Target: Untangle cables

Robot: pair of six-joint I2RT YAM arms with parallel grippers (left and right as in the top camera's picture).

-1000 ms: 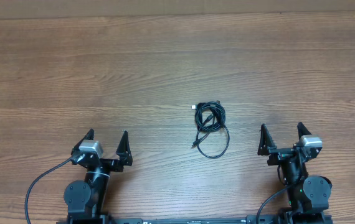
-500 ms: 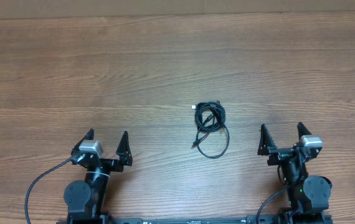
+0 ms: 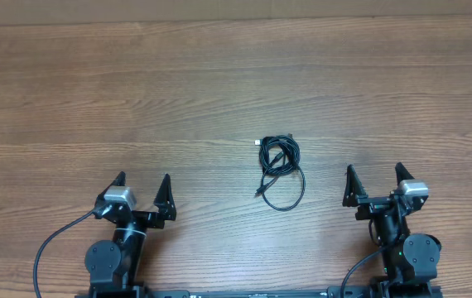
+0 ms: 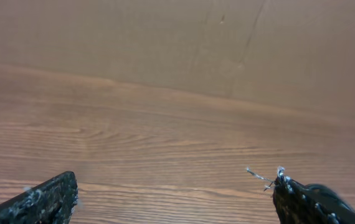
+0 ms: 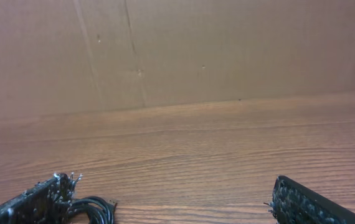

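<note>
The cables are thin black cords lying in a small tangle of loops on the wooden table, about midway between the arms, with a silver plug at the upper left. My left gripper stands open near the front edge, well left of the tangle, nothing between its fingers. My right gripper is open too, to the right of the tangle. In the right wrist view the cables show at the lower left beside the left fingertip. In the left wrist view a bit of cable peeks behind the right fingertip.
A brown cardboard wall stands along the table's far edge. Thick black cables run from the arm bases at the front.
</note>
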